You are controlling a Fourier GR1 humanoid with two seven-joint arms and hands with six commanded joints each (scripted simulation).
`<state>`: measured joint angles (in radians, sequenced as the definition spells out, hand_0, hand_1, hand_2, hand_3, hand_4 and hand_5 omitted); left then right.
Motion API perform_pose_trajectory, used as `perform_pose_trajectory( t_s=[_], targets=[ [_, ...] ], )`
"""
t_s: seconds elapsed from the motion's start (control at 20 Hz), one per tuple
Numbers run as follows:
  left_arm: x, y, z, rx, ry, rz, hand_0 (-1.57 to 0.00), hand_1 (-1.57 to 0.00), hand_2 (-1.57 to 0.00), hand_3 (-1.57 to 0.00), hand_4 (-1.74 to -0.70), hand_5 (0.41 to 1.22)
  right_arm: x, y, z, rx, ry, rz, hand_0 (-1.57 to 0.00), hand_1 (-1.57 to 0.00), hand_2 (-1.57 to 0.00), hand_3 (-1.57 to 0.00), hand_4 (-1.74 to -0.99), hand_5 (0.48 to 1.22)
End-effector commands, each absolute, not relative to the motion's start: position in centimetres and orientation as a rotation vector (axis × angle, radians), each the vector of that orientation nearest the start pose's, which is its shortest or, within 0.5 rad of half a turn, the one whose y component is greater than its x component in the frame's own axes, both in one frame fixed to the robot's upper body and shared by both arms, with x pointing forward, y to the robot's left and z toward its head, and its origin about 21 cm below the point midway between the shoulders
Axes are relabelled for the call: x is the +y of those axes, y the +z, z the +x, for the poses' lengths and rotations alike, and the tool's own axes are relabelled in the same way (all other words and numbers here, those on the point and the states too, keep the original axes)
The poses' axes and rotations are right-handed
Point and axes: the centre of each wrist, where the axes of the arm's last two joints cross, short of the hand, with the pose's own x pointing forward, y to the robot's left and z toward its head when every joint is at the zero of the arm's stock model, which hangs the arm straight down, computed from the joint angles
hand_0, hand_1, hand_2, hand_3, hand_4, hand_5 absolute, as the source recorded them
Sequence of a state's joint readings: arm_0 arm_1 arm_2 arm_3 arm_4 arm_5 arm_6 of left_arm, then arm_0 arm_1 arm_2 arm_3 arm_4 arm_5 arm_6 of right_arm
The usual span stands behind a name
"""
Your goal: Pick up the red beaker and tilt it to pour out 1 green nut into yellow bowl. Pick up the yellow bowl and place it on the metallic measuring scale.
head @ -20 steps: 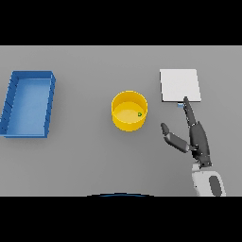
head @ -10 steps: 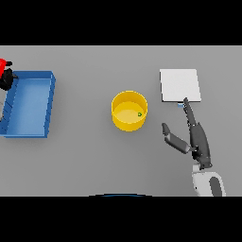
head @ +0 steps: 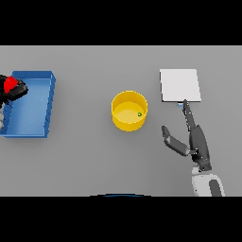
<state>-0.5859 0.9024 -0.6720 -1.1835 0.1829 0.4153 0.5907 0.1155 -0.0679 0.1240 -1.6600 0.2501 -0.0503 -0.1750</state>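
The yellow bowl (head: 129, 111) stands in the middle of the table with one green nut (head: 140, 114) inside it near its right wall. The metallic scale (head: 179, 85) lies flat to the bowl's upper right. My right hand (head: 196, 141) rests open to the right of the bowl, fingers straight and pointing up at the scale's lower edge, thumb spread toward the bowl. At the far left edge my left hand (head: 14, 91) is shut on the red beaker (head: 10, 83), over the left rim of the blue bin.
A blue rectangular bin (head: 33, 105) sits at the left side of the table, its long side running front to back. Grey tabletop lies between the bin and the bowl.
My left hand with the red beaker has come into view at the far left and moved right and down over the bin's rim. The right hand and the bowl have not moved.
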Motion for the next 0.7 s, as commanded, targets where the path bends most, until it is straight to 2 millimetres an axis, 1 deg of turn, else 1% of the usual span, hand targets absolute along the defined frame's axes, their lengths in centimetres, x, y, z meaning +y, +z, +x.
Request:
perform_pose_trajectory(
  t_s=[0.0,0.05,0.1,0.15,0.25,0.3,0.4,0.5,0.55,0.6,0.65],
  targets=[
    [33.0,10.1,34.1,-0.995,-0.479,0.841,-1.17,-0.94,-0.96,-0.9,-1.12,0.778,-22.6,-0.1,21.9,-1.728,0.297,-0.209,0.0,0.0,0.0,0.0,-1.187,0.664],
    [32.7,10.3,34.1,-0.974,-0.512,0.812,-0.93,-0.76,-0.77,-0.72,-1.03,0.758,-22.5,-0.2,22.0,-1.717,0.295,-0.211,0.0,0.0,0.0,0.0,-1.185,0.665],
    [32.4,10.7,33.9,-0.971,-0.541,0.793,-0.75,-0.6,-0.61,-0.58,-0.97,0.74,-22.2,0.2,21.8,-1.728,0.304,-0.211,0.0,0.0,0.0,0.0,-1.181,0.665],
    [32.7,11.1,33.9,-0.959,-0.55,0.786,-0.6,-0.48,-0.49,-0.46,-0.92,0.723,-22.4,0.2,21.8,-1.721,0.309,-0.216,0.0,0.0,0.0,0.0,-1.182,0.667],
    [33.1,11.1,33.8,-0.947,-0.562,0.773,-0.38,-0.31,-0.31,-0.3,-0.85,0.698,-22.5,-0.1,21.3,-1.709,0.303,-0.205,0.0,0.0,0.0,0.0,-1.187,0.667],
    [33.0,11.1,34.0,-0.948,-0.559,0.759,-0.3,-0.25,-0.25,-0.24,-0.83,0.688,-22.3,-0.2,21.7,-1.695,0.304,-0.207,0.0,0.0,0.0,0.0,-1.189,0.666],
    [33.2,11.1,34.1,-0.96,-0.558,0.756,-0.19,-0.16,-0.16,-0.15,-0.8,0.679,-22.1,0.1,21.8,-1.695,0.301,-0.211,0.0,0.0,0.0,0.0,-1.188,0.668],
    [33.2,10.8,34.4,-0.997,-0.541,0.754,-0.12,-0.1,-0.1,-0.1,-0.79,0.674,-22.1,0.4,21.7,-1.696,0.306,-0.219,0.0,0.0,0.0,0.0,-1.193,0.66],
    [33.3,11.0,34.4,-1.012,-0.536,0.763,-0.1,-0.08,-0.08,-0.08,-0.78,0.674,-22.0,0.4,21.7,-1.69,0.321,-0.233,0.0,0.0,0.0,0.0,-1.192,0.66],
    [33.2,11.6,34.6,-1.031,-0.527,0.762,-0.08,-0.06,-0.06,-0.06,-0.78,0.674,-21.9,0.5,21.8,-1.684,0.339,-0.25,0.0,0.0,0.0,0.0,-1.195,0.66],
    [33.2,11.7,34.9,-1.049,-0.514,0.746,-0.06,-0.05,-0.05,-0.05,-0.79,0.674,-22.0,0.4,21.9,-1.675,0.359,-0.267,0.0,0.0,0.0,0.0,-1.203,0.66]
  ],
)
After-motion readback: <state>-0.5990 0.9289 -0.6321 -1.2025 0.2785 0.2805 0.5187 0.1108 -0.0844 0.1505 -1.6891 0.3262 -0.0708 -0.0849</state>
